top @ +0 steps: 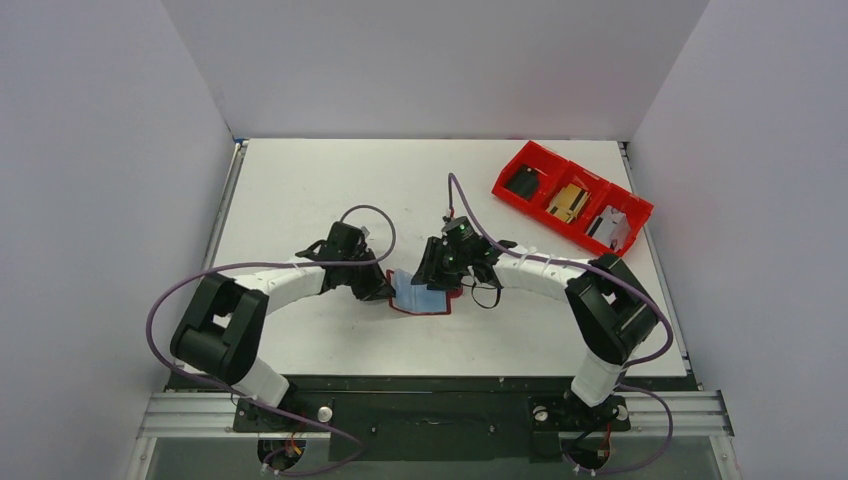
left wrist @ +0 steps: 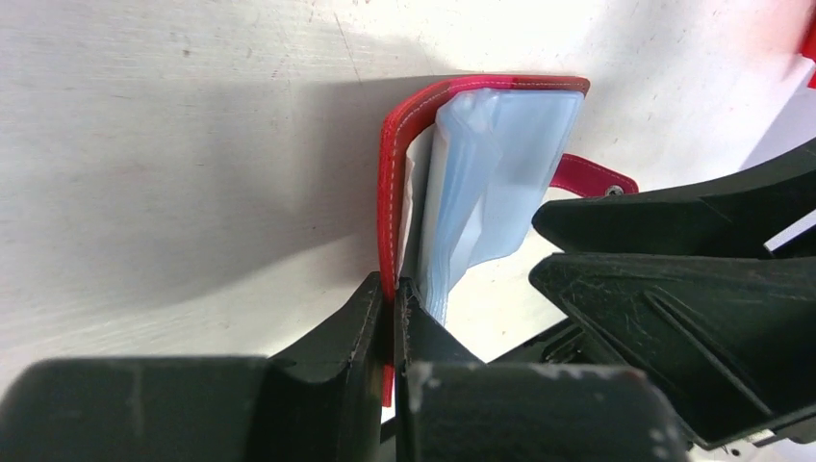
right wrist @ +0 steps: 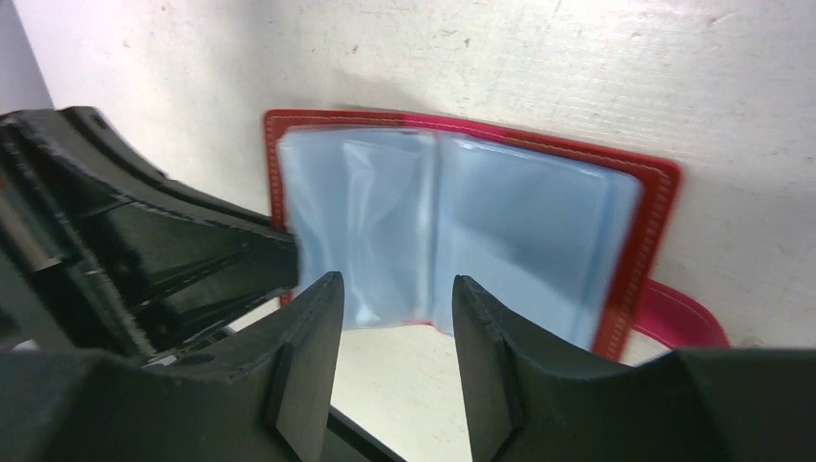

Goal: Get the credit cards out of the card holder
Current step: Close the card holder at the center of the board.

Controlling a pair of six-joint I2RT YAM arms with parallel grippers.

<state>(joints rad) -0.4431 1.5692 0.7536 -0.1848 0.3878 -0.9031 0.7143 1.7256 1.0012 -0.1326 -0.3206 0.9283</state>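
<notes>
The dark red card holder (top: 405, 306) lies open like a book on the table between my two grippers. Pale blue-grey card pockets (right wrist: 481, 217) fill its inside, and I cannot tell single credit cards apart in them. My left gripper (left wrist: 395, 294) is shut on the edge of the holder's red cover (left wrist: 389, 183) and stands that flap upright. It shows in the top view (top: 383, 290) at the holder's left side. My right gripper (right wrist: 396, 289) is open and empty, just above the back edge of the pockets at the middle fold. It sits over the holder's right half (top: 436, 278).
A bright red three-compartment bin (top: 571, 196) with small items stands at the back right. The holder's red snap strap (right wrist: 683, 316) sticks out on its right side. My right gripper's black body (left wrist: 674, 279) fills the right of the left wrist view.
</notes>
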